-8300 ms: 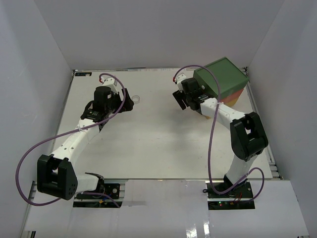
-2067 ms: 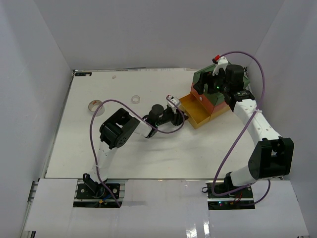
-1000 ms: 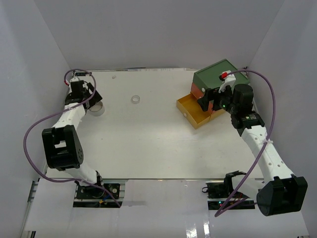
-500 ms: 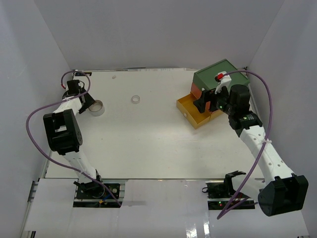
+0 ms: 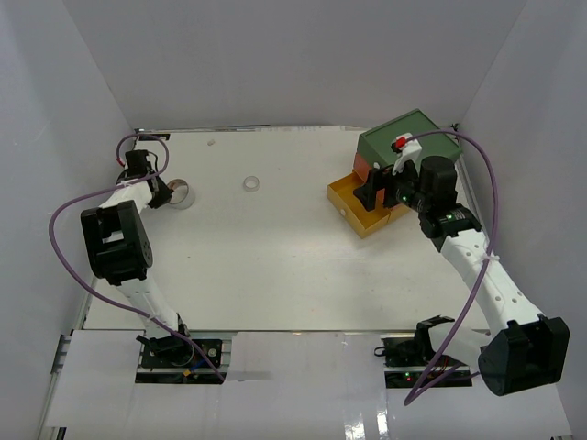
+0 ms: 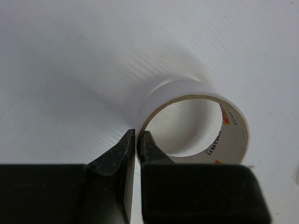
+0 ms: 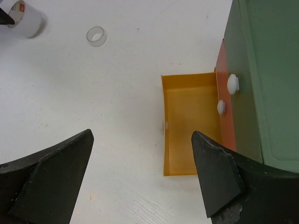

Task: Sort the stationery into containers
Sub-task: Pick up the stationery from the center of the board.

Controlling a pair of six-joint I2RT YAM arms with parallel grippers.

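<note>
The larger beige tape roll (image 6: 160, 95) lies at the table's far left (image 5: 181, 192). My left gripper (image 6: 135, 139) is shut on its wall, one finger inside the ring and one outside (image 5: 161, 191). The smaller clear tape roll (image 5: 250, 184) lies alone further right (image 7: 96, 36). The chest of drawers (image 5: 411, 147) stands at the far right; its yellow bottom drawer (image 7: 174, 161) is pulled out and looks empty. My right gripper (image 7: 142, 140) hangs open above that drawer (image 5: 374, 192), holding nothing. No markers or pens show.
White walls close in the table on the left, far and right sides. The orange-red middle drawer (image 7: 226, 116) and green top drawer (image 7: 243, 60) are shut, each with a white knob. The left arm's purple cable (image 5: 69, 211) loops out beside its base.
My left gripper has closed from open onto the beige roll's wall, and the roll has shifted slightly. The right arm has edged a little to the left, still open.
</note>
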